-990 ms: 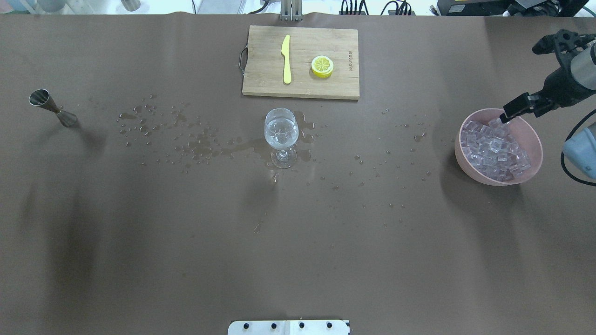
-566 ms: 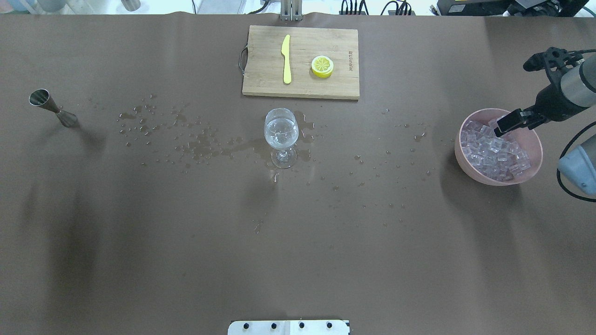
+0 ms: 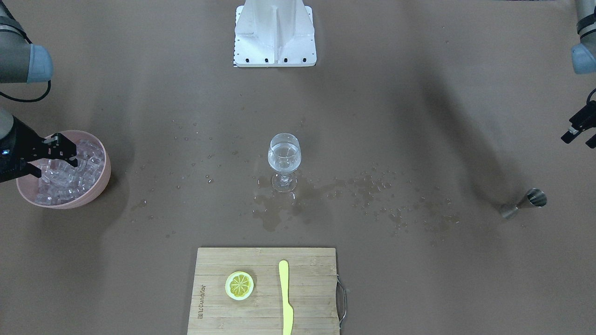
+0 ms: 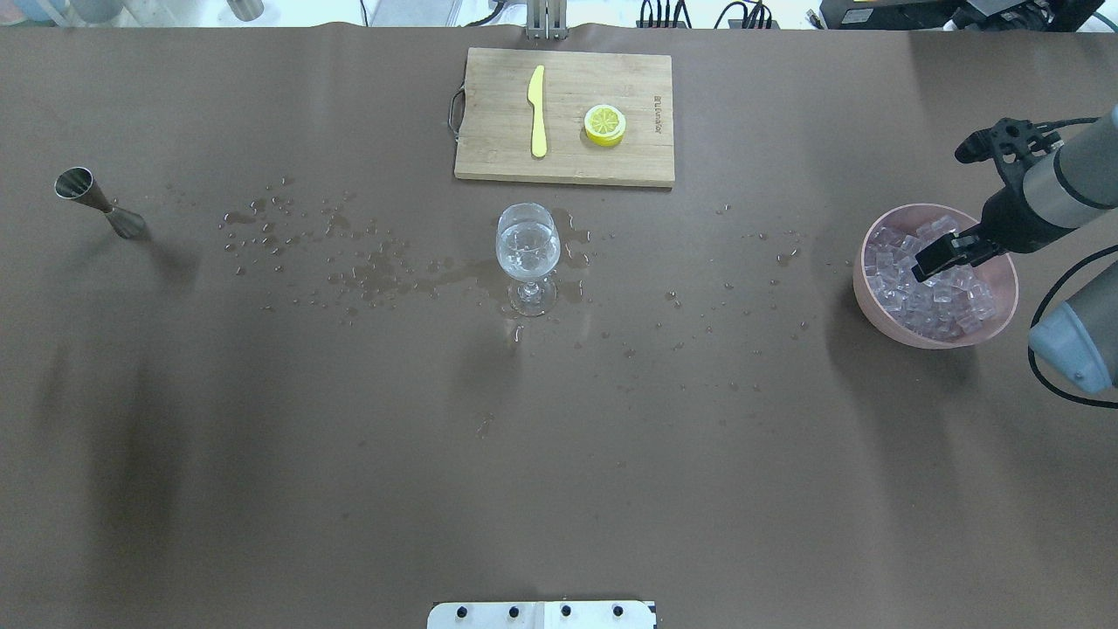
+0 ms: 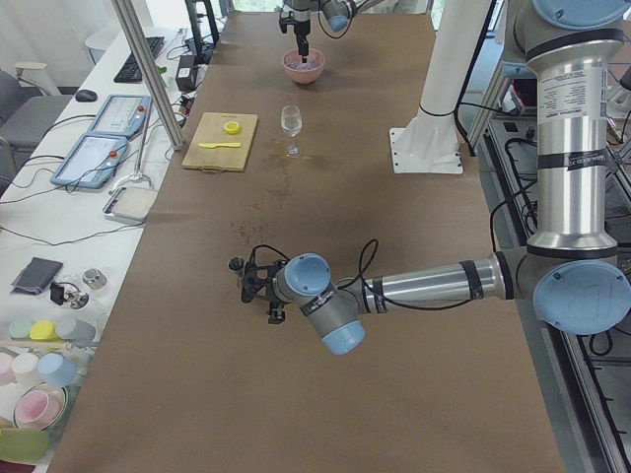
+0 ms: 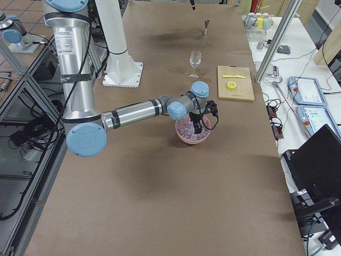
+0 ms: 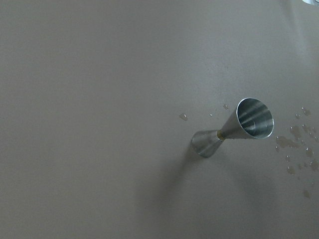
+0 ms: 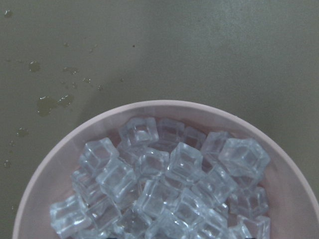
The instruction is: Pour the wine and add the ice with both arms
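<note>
Table [image 4: 262, 480] plain dull brown, darkened by wet blotches near the glass [image 4: 527, 253], which is clear, as is the wine [image 4: 527, 247]. Bowl [image 4: 876, 320] pale pink; ice [image 8: 164, 184] colourless, glossy. Board [image 4: 498, 96] light wood, striped grain. Knife [image 4: 537, 109] yellow; lemon [image 4: 604, 123] yellow, pale-rimmed. Jigger [image 4: 103, 206] silver. Right arm [image 6: 133, 113] grey, blue caps

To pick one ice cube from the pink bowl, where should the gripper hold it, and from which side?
Grip a cube lying on top of the ice, across two opposite flat faces, coming straight down from above. The cubes are heaped tight in the pink bowl, whose wall blocks the sides, so only the top is free. They look glossy, so a centred grip is probably safer.
</note>
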`<action>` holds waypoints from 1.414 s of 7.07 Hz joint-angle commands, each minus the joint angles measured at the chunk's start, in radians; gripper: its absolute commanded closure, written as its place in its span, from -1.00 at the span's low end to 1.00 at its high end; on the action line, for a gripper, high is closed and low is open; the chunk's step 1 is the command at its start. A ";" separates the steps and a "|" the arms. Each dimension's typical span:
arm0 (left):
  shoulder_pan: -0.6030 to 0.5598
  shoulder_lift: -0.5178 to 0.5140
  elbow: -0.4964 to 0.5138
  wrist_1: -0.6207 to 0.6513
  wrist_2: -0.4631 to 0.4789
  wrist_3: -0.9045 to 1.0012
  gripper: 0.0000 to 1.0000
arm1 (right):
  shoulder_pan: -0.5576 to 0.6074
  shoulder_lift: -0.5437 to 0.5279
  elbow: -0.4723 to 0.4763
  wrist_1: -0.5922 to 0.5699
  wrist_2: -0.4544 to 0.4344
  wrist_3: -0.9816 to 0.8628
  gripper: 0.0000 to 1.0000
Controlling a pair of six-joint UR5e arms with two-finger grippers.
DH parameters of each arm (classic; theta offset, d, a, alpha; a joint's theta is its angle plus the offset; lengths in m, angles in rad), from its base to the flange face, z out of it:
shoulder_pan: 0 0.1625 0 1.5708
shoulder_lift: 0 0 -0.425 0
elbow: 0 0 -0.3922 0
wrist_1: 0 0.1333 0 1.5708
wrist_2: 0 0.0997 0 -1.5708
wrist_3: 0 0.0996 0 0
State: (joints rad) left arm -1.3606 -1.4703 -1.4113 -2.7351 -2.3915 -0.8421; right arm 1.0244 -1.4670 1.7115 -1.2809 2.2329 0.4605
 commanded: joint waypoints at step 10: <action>-0.003 0.004 0.000 -0.006 0.000 0.000 -0.95 | -0.003 0.014 0.109 -0.053 -0.015 0.003 1.00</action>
State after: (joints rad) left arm -1.3625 -1.4670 -1.4112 -2.7385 -2.3915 -0.8422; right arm 1.0067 -1.4559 1.7643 -1.2998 2.2144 0.4621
